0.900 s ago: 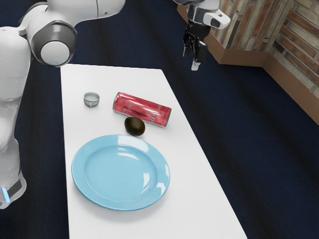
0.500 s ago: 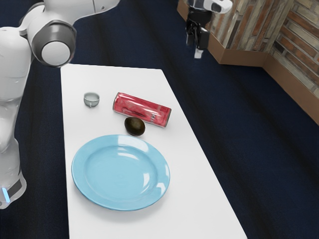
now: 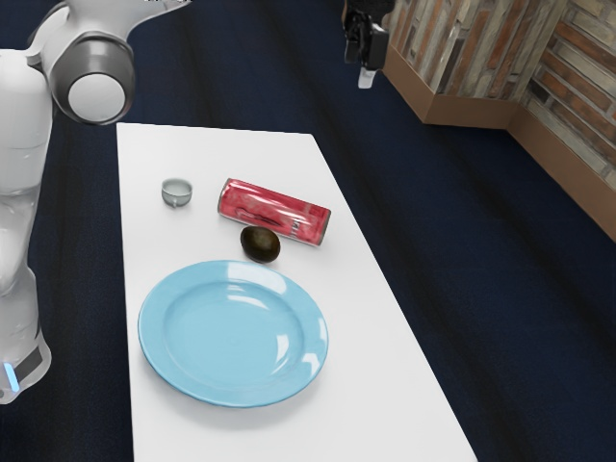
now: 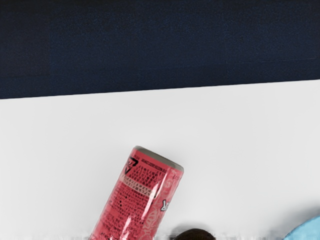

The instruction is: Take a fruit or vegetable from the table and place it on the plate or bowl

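Hanging high, the end effector (image 3: pixel 366 69) is far from the avocado (image 3: pixel 260 244).

A red can (image 4: pixel 140 200) lies on its side on the white table (image 4: pixel 240 130) below the gripper (image 3: pixel 365 75). A dark fruit (image 4: pixel 194 234) sits just beside it, with a blue plate (image 4: pixel 307 232) near. Dark floor (image 4: pixel 160 45) lies beyond the table.

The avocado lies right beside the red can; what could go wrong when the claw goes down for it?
1. The avocado sits so near the lying red can that the claw may bump the can, and it could roll.
2. The avocado is round, so it may slip out before reaching the plate.
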Tool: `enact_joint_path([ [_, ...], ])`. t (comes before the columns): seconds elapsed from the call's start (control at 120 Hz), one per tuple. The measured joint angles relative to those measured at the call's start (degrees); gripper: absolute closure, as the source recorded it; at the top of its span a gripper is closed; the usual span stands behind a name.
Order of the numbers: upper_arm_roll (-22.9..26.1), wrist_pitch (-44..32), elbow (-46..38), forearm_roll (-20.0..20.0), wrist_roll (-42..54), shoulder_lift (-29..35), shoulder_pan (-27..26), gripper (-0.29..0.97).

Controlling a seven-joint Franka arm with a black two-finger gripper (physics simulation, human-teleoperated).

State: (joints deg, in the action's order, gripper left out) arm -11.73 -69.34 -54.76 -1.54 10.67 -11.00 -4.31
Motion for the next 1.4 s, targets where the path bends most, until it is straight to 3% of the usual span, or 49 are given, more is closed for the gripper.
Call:
enact_joint_path([
  [0.1,3.51,0.3,-5.99,3.85,3.35,2.18,-0.09,0.0],
  [0.233,5.14,-4.69,-25.53,7.89,9.06,12.76,-1.56,0.0],
  [0.35,5.45,-8.31,-30.06,8.95,16.15,14.36,-1.02,0.0],
  [0.542,4.82,-12.09,-32.97,7.12,26.93,15.51,0.13,0.0],
  [0.658,7.62,-15.94,-39.12,6.02,31.65,19.64,0.3,0.0],
  [0.883,8.19,-21.36,-44.56,5.29,39.11,17.53,-0.09,0.0],
  [1.125,7.11,-27.7,-59.33,5.2,45.08,25.62,0.01,0.0],
  [1.4,6.86,-33.34,-67.7,5.36,49.53,29.55,0.0,0.0],
])
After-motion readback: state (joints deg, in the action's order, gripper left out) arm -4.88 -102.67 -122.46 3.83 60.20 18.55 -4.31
